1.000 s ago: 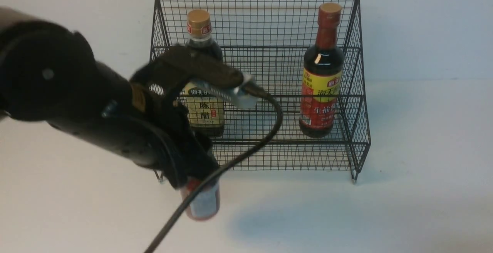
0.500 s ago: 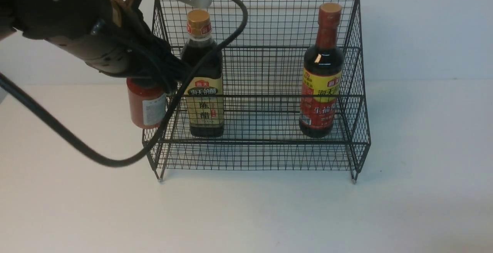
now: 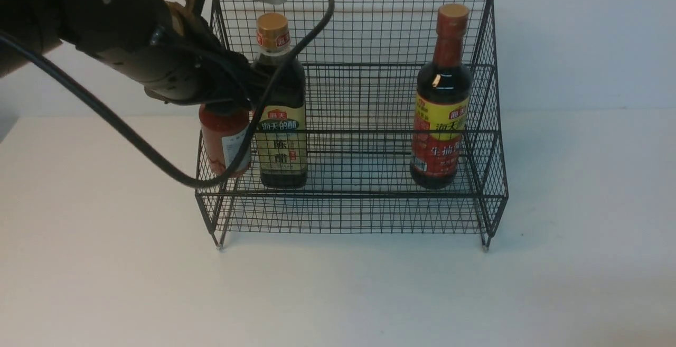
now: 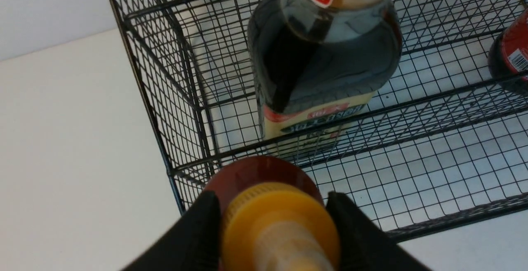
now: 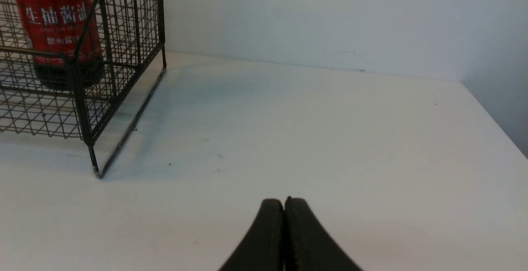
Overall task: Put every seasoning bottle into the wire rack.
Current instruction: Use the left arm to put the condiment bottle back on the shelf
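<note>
While the left arm reaches in from the upper left, its fingers (image 4: 330, 238) are clamped on the yellow cap of the red sauce bottle (image 3: 224, 141), one black finger on each side of the cap in the left wrist view. That bottle hangs upright and off the desk (image 3: 105, 262), right at the left front corner of the rack (image 3: 364, 215); from the front it overlaps the rack's left wall, and whether it is inside the wires or just outside them I cannot tell. A black cable (image 3: 132, 141) loops down from the arm across the bottle and the corner.

Just beside it, inside the rack on the upper tier, stands the gold-cap bottle (image 3: 279, 120), upright, cream-green label facing forward. Across the rack, well apart on the same tier, there's the red-neck bottle (image 3: 441, 109), upright too, near the right wall.

Over on the right, out of the front view, the right gripper (image 5: 284, 205) has its fingers pressed together on nothing, low over bare desk, with the rack's right corner and the red-neck bottle off to one side.
</note>
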Tool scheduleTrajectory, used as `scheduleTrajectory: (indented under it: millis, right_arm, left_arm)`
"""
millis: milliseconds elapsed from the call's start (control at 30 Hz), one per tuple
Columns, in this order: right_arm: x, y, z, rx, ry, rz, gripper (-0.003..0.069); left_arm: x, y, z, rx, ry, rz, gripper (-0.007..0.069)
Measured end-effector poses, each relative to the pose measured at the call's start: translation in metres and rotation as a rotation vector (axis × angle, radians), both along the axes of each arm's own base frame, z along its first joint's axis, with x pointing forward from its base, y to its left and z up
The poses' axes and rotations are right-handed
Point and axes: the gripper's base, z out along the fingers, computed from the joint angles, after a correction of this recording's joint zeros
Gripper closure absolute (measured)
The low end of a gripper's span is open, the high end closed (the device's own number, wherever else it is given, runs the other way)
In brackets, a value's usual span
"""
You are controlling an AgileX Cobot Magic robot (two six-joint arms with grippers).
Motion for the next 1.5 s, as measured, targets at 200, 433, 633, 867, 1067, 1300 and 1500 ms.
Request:
scheduleTrajectory:
  millis: [200, 433, 633, 867, 1067, 1300, 1500]
  right_arm:
    - [0.000, 0.000, 0.000, 0.000, 0.000, 0.000, 0.0673]
    - [0.000, 0.000, 0.000, -0.010, 0.000, 0.002, 0.0673]
    - [0.000, 0.000, 0.000, -0.010, 0.000, 0.002, 0.0673]
    - [0.000, 0.000, 0.000, -0.010, 0.000, 0.002, 0.0673]
    - [0.000, 0.000, 0.000, -0.011, 0.000, 0.002, 0.0673]
    - [0.000, 0.000, 0.000, -0.011, 0.000, 0.002, 0.0673]
    - [0.000, 0.000, 0.000, -0.011, 0.000, 0.002, 0.0673]
  left_arm:
    - [0.009, 0.002, -0.012, -0.024, 0.041, 0.025, 0.0335]
    - [0.019, 0.008, -0.022, -0.082, 0.089, 0.030, 0.0335]
    - [0.027, 0.007, -0.035, -0.139, 0.140, 0.043, 0.0335]
    - [0.030, 0.006, -0.042, -0.140, 0.159, 0.046, 0.0335]
    - [0.034, 0.005, -0.051, -0.129, 0.182, 0.048, 0.0335]
    - [0.036, 0.004, -0.054, -0.124, 0.190, 0.048, 0.0335]
    - [0.036, 0.005, -0.053, -0.120, 0.182, 0.047, 0.0265]
